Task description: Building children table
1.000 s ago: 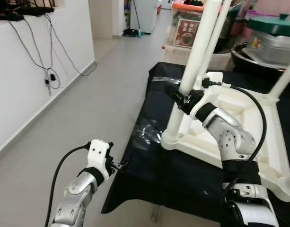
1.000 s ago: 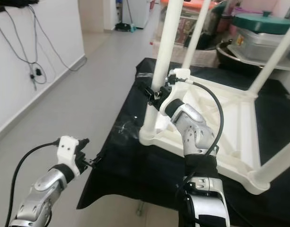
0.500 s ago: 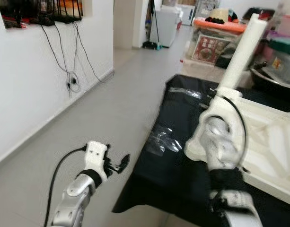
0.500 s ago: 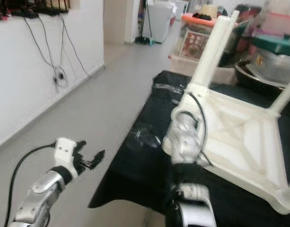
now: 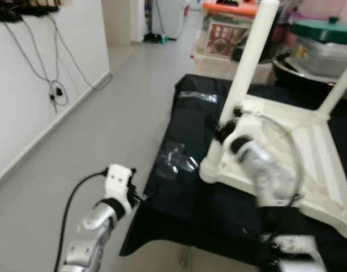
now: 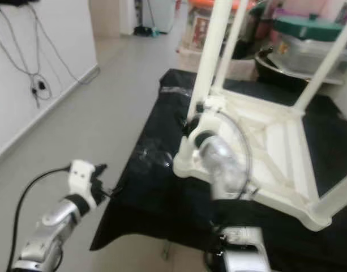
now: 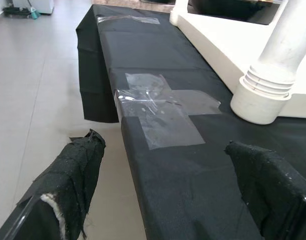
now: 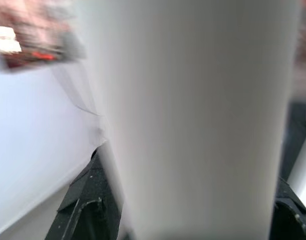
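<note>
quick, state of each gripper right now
Left gripper: open, holding nothing, at the edge of the black cloth.
Right gripper: around the near white table leg; whether it is clamped cannot be told.

The room is bright with soft, even light. The floor [image 5: 122, 96] is pale and a bit shiny. Both eye views are a little blurry, and the right arm [image 5: 264, 170] looks smeared. The left wrist view is sharp, and clear tape [image 7: 160, 107] on the black cloth [image 7: 192, 165] gives off a white shine. The right wrist view is very fuzzy, with the white leg [image 8: 187, 120] close up and out of focus.
</note>
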`<state>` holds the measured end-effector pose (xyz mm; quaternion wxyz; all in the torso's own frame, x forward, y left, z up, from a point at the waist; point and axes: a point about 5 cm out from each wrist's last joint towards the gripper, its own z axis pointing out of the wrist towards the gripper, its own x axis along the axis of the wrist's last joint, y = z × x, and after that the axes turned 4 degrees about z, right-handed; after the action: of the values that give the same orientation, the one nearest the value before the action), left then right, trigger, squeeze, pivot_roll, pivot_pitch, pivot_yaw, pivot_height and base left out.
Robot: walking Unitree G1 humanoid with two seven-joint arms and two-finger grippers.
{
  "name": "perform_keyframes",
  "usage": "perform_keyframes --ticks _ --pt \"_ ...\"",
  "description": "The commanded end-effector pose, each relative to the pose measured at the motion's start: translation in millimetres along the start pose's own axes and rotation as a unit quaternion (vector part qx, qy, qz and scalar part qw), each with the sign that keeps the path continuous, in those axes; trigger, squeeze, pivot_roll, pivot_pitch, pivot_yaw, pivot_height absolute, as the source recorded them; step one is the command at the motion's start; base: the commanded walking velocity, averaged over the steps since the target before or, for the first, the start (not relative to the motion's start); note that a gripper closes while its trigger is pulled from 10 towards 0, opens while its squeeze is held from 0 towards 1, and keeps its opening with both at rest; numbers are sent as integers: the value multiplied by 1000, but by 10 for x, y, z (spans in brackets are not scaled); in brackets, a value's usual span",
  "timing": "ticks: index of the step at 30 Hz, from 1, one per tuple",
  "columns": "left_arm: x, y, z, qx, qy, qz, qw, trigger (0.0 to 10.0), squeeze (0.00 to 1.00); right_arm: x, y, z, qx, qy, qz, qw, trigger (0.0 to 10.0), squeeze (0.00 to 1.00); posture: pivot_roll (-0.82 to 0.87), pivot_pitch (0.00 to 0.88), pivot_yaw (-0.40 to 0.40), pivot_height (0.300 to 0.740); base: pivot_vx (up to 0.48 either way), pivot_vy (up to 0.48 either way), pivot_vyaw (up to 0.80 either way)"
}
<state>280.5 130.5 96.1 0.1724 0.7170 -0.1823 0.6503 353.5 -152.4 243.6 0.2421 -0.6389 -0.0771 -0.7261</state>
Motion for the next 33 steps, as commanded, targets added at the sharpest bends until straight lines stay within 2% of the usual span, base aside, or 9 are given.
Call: perform_keyframes --ticks 1,4,5,19,20,21,26,27,33 --pt "-55 13 -8 -1 -6 -7 1000 10000 0 -84 -165 32 117 -8 7 993 10000 0 -11 0 -95 740 0 0 0" --pt "-50 41 12 -2 -4 -6 1000 10000 0 -143 -157 54 180 -21 6 984 10000 0 16 0 -112 740 0 0 0" --pt "-37 47 27 -1 -2 -5 1000 10000 0 -221 -208 83 212 -30 16 977 0 0 24 0 -114 740 0 0 0" --pt "-61 34 -13 -2 -7 -3 1000 10000 0 -785 489 -177 -417 -127 -68 898 0 0 12 0 -99 740 0 0 0" --pt "-61 34 -13 -2 -7 -3 1000 10000 0 -785 489 -177 -417 -127 -68 898 0 0 12 0 -99 740 0 0 0" --pt "-60 45 -3 -4 -7 -2 1000 10000 0 -782 418 -261 -421 -121 -96 894 10000 0 8 0 -95 740 0 0 0" --pt "-55 49 2 -7 -6 -6 1000 10000 0 -674 -83 -317 -285 -67 -80 953 10000 0 -17 0 -84 740 0 0 0" --pt "-63 47 1 -8 -8 -6 1000 10000 0 -583 -130 -291 -249 -43 -90 963 10000 1000 -25 0 -78 740 0 0 0" --pt "-61 55 23 -12 -8 -5 1000 10000 0 -393 -339 -116 -49 -40 -67 996 10000 1000 -16 0 -80 740 0 0 0"
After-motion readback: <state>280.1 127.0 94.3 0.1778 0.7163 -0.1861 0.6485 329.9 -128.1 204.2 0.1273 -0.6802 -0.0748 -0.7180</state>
